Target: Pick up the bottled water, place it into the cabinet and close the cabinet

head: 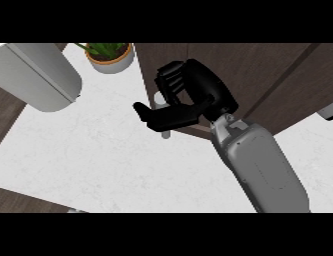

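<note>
Closing the cabinet door (272,80) cleanly means pushing squarely; right hand (191,95) half-curled at its edge, holding nothing visible.

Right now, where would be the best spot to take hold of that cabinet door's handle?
Take the pale bar handle at its middle, coming from the white counter side. It is a slim bar along the edge of the dark cabinet door, so fingers can curl across it. The right hand appears curled round it there.
</note>
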Motion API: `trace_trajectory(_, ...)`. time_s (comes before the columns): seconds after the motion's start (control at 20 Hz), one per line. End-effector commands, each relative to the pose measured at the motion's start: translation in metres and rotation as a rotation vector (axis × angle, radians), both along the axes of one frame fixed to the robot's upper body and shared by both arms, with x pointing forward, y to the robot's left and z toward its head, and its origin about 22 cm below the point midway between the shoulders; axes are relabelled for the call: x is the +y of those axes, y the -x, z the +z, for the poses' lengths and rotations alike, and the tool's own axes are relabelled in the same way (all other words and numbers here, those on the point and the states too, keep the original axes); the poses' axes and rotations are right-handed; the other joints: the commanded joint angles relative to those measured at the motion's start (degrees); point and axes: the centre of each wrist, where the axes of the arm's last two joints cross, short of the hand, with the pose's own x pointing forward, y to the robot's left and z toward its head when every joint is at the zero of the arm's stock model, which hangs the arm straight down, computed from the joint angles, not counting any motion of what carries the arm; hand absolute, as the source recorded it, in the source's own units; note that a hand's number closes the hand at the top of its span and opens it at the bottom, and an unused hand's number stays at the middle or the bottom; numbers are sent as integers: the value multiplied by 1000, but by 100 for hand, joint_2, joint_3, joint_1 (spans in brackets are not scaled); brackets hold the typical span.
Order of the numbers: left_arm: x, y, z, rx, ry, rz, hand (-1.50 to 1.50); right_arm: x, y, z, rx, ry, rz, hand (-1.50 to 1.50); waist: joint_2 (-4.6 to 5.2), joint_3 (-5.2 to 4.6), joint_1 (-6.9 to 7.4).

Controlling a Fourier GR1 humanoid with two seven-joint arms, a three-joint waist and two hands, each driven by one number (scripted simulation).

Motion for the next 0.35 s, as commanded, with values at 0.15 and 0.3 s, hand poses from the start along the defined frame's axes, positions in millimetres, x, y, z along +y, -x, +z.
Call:
trace_trajectory(0.15,4,4,-2,5,12,6,-150,6,-40,32,20,-137,-187,-150,45,-11,-36)
trace_trajectory(0.3,6,4,-5,3,17,17,-150,15,-43,25,37,-144,-187,-150,46,-11,-97)
